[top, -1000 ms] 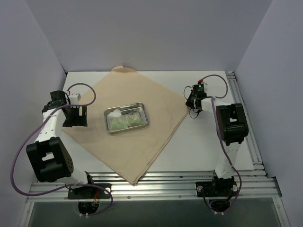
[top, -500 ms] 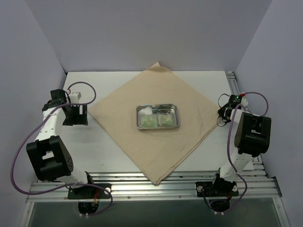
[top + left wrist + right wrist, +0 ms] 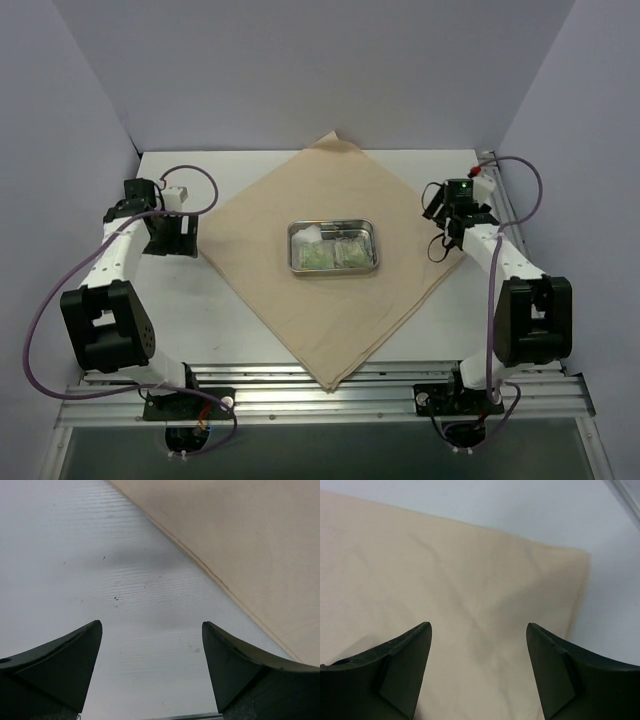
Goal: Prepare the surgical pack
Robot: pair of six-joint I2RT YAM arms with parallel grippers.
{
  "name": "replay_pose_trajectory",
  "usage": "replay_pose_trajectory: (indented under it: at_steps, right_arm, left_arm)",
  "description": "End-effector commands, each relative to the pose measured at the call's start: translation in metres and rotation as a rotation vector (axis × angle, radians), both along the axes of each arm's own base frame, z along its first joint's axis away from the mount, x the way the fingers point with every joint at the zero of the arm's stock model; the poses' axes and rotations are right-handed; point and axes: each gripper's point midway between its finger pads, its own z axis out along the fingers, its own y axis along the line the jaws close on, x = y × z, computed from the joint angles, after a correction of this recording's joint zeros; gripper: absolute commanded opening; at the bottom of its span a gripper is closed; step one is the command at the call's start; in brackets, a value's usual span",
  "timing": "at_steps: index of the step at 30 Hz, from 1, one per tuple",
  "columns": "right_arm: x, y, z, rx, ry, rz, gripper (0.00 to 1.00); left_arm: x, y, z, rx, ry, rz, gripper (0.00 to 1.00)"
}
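Tan-beige cloth sheet lies flat on the white counter, shiny rectangular steel tray of green packets at its centre, seemingly ready for wrapping: the right tool hangs open-jawed over its right corner, the left tool open just off its left edge.

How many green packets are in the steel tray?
2. Both lie side by side in the small shiny rectangular steel tray: one green packet on the left, one on the right. Others may hide underneath.

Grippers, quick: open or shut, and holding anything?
Left gripper: open, empty, over the table.
Right gripper: open, empty, over a corner of the cloth sheet.
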Motion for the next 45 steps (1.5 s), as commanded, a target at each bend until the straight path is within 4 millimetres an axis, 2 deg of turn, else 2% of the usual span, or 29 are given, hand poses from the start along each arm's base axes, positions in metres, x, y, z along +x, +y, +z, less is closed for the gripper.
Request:
replay_pose_trajectory:
  at_steps: [1, 3, 4, 5, 6, 7, 9, 11, 13, 19, 22, 26, 29, 33, 34, 41, 45]
  right_arm:
    - [-0.008, 0.052, 0.023, -0.098, 0.031, 0.151, 0.72]
    - [-0.012, 0.096, 0.006, -0.051, 0.083, 0.316, 0.68]
    - [-0.017, 0.128, 0.001, -0.039, 0.102, 0.418, 0.64]
    - [-0.021, 0.146, -0.014, -0.031, 0.144, 0.489, 0.62]
    - [-0.026, 0.166, -0.019, -0.008, 0.159, 0.563, 0.59]
    - [-0.032, 0.187, -0.022, -0.019, 0.164, 0.627, 0.51]
    - [-0.035, 0.2, -0.027, -0.023, 0.167, 0.652, 0.44]
    - [-0.033, 0.202, -0.025, -0.018, 0.152, 0.624, 0.39]
    - [-0.032, 0.193, -0.022, -0.045, 0.153, 0.58, 0.36]
    - [-0.032, 0.191, -0.006, -0.08, 0.142, 0.567, 0.32]
    - [-0.03, 0.185, -0.011, -0.11, 0.152, 0.555, 0.31]
    - [-0.026, 0.186, -0.036, -0.148, 0.223, 0.582, 0.3]
    - [-0.023, 0.184, -0.046, -0.163, 0.242, 0.573, 0.27]
    - [-0.022, 0.189, -0.05, -0.142, 0.236, 0.586, 0.23]
    - [-0.021, 0.196, -0.047, -0.115, 0.211, 0.603, 0.2]
    - [-0.03, 0.202, -0.053, -0.077, 0.203, 0.633, 0.02]
    - [-0.036, 0.203, -0.052, -0.077, 0.194, 0.654, 0.0]
  left_arm:
    - [0.011, -0.028, 0.021, 0.0, -0.045, -0.072, 0.9]
    - [0.011, -0.039, 0.025, 0.026, -0.055, -0.105, 0.9]
    - [0.011, -0.044, 0.026, 0.032, -0.056, -0.122, 0.9]
    - [0.012, -0.052, 0.027, 0.037, -0.059, -0.145, 0.91]
    - [0.011, -0.052, 0.027, 0.037, -0.056, -0.145, 0.9]
    - [0.011, -0.064, 0.028, 0.036, -0.054, -0.179, 0.91]
    - [0.01, -0.066, 0.027, 0.041, -0.046, -0.186, 0.9]
    - [0.009, -0.066, 0.025, 0.046, -0.037, -0.181, 0.9]
    - [0.007, -0.065, 0.025, 0.051, -0.034, -0.179, 0.9]
    - [0.005, -0.065, 0.026, 0.051, -0.046, -0.18, 0.9]
    - [0.005, -0.065, 0.024, 0.05, -0.042, -0.179, 0.9]
    - [0.005, -0.064, 0.026, 0.055, -0.043, -0.176, 0.9]
    - [0.003, -0.064, 0.027, 0.057, -0.046, -0.173, 0.9]
    - [0.002, -0.063, 0.025, 0.062, -0.046, -0.174, 0.9]
    - [0.002, -0.062, 0.025, 0.064, -0.045, -0.171, 0.9]
    - [0.001, -0.061, 0.025, 0.072, -0.046, -0.168, 0.9]
    - [0.002, -0.06, 0.027, 0.076, -0.058, -0.166, 0.9]
